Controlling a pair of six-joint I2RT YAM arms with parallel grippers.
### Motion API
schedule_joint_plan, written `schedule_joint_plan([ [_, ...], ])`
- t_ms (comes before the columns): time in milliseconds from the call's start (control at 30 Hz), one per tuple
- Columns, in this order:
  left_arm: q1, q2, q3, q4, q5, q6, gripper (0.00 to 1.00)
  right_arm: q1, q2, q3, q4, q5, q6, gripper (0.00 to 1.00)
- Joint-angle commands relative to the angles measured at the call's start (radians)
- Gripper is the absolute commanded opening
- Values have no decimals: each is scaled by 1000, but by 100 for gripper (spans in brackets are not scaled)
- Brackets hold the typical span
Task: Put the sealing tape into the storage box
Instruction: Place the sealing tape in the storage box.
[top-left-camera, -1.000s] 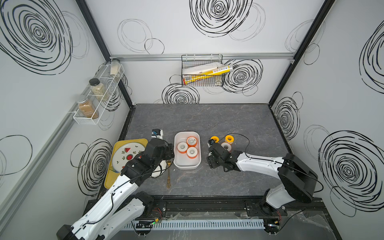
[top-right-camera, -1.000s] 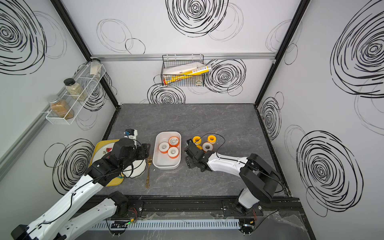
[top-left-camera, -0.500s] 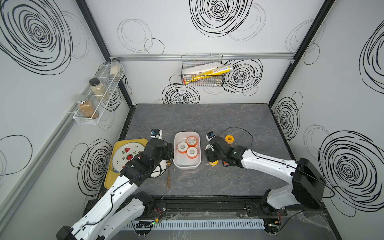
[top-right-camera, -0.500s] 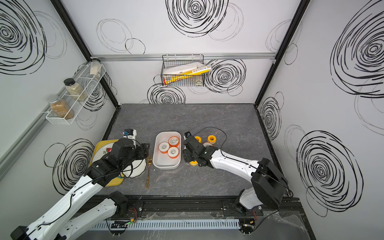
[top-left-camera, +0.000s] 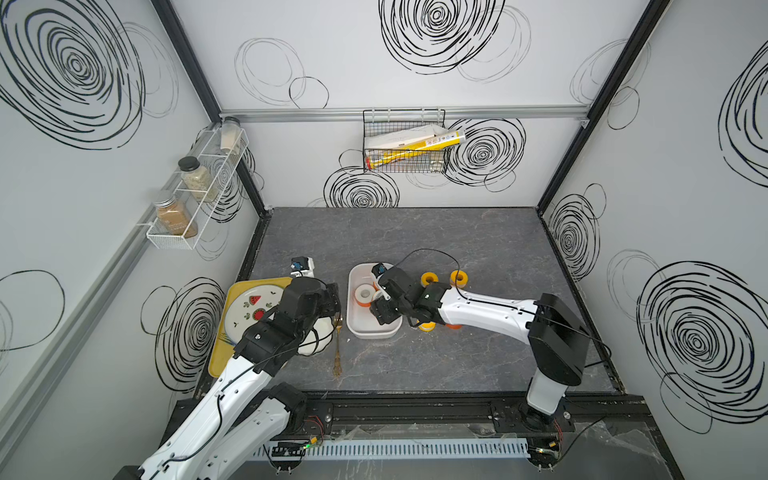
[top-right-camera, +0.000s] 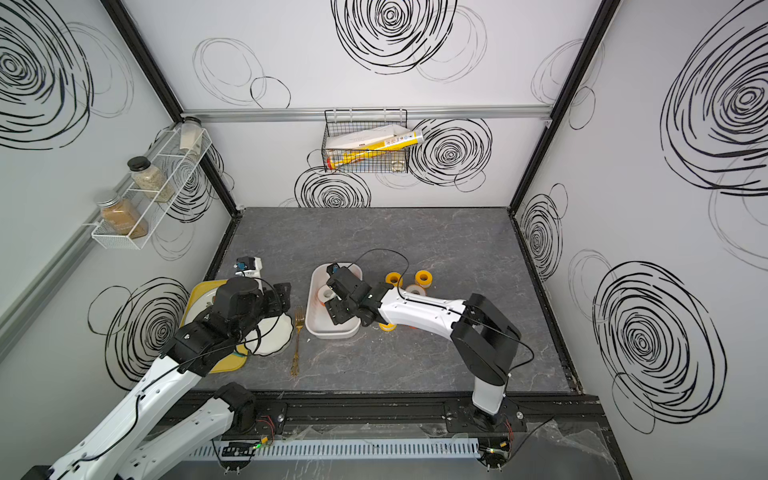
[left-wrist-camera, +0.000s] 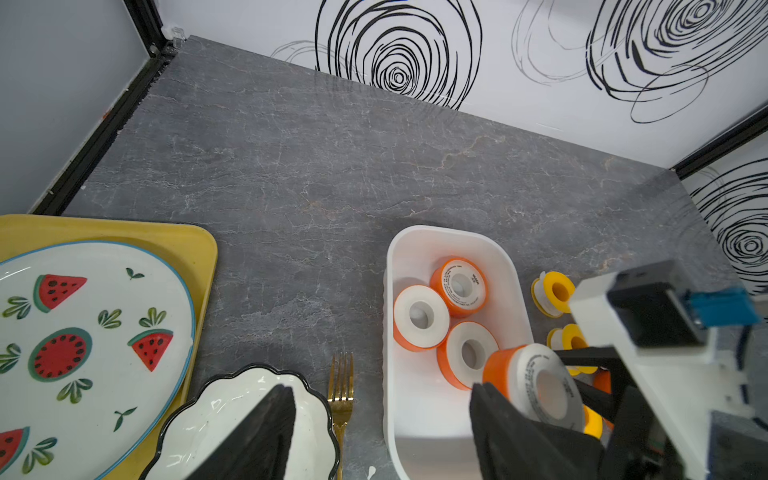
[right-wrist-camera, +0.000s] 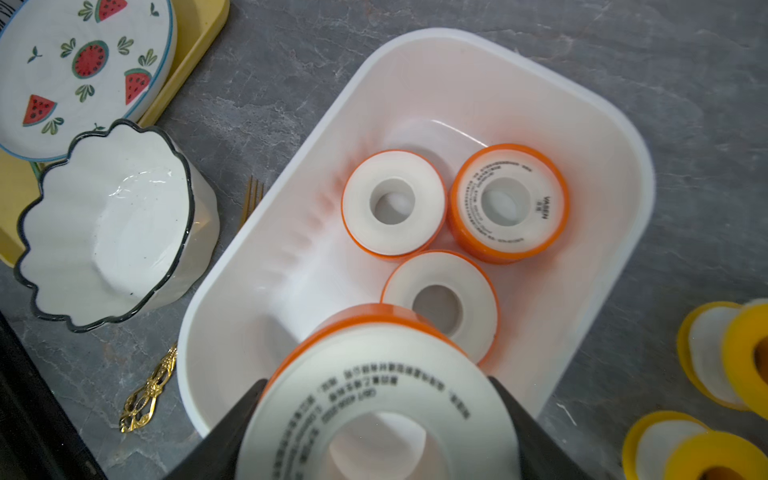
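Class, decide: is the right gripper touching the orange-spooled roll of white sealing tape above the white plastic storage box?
Touching. In the right wrist view, the right gripper clamps the orange-spooled white tape roll, black jaws pressed against both sides.

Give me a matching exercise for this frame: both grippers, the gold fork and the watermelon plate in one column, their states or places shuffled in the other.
Column one
1. left gripper
2. right gripper
3. gold fork
4. watermelon plate

Column two
A. on the yellow tray
B. fingers clamped on an orange tape roll over the storage box
C. flat on the table between the scalloped dish and the storage box
D. fingers apart, holding nothing

Pairs: 1-D, 2-B, 3-C, 4-A.
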Motion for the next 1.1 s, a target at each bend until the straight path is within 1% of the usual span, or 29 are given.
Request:
schedule_joint_plan([
  [0, 6, -11, -4, 29, -17, -4, 74, 24, 52, 64, -7, -28, 1, 65],
  [300, 7, -13, -5, 29, -17, -5, 74, 62, 167, 156, -35, 13, 1, 65],
  [567, 8, -25, -11, 33, -15, -5, 75, 66, 195, 165, -35, 23, 0, 68],
  [633, 7, -22, -8, 32, -16, -5, 75, 65, 202, 170, -37, 22, -3, 72],
  [733, 7, -19, -7, 30, -16, -5, 75, 66, 212, 177, -37, 26, -2, 83],
  [767, 7, -19, -7, 30, -15, -5, 75, 65, 213, 177, -37, 26, -2, 85],
  [867, 8, -19, -10, 32, -16, -4, 75, 65, 211, 179, -38, 26, -2, 88],
  [1067, 10, -14, -10, 32, -11, -3, 75, 65, 184, 180, -48, 48, -14, 89],
])
